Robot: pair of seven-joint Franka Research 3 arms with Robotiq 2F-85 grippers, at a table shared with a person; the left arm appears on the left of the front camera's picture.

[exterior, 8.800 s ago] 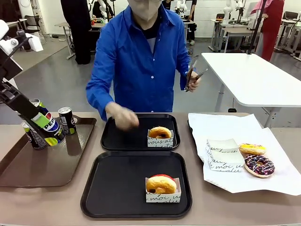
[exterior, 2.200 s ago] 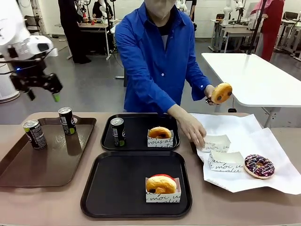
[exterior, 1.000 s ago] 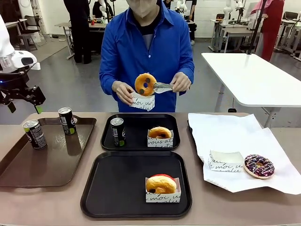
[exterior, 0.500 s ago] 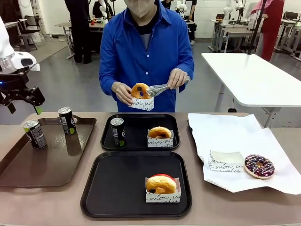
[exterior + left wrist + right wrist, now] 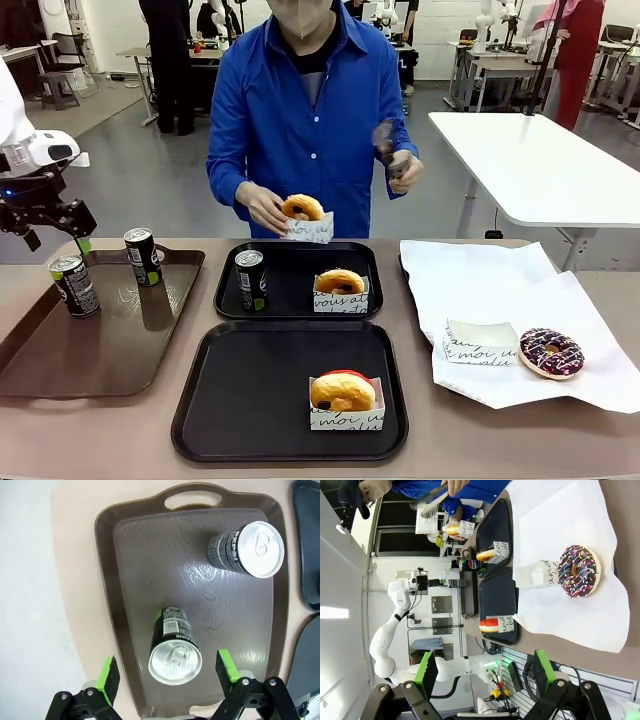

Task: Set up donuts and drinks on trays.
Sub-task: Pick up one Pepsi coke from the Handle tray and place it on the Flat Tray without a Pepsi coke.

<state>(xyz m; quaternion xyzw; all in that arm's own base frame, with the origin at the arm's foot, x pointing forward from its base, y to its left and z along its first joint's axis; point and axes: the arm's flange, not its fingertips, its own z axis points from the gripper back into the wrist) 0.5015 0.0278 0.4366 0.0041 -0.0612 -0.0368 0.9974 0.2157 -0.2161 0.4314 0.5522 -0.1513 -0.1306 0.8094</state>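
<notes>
Lab hall: white worktables (image 5: 540, 150), bare grey floor (image 5: 130, 180).

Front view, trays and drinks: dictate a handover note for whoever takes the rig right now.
Left gripper: open, hovering above the outer can on the brown tray; a second can stands farther along it.
Right gripper: open, empty.
Far black tray: one can, one boxed donut. Near black tray: red boxed donut, no can.
Person's hand holds a third boxed donut above the far tray.
Sprinkle donut lies unboxed on the paper.
Left: can for near tray, remaining donuts.
</notes>
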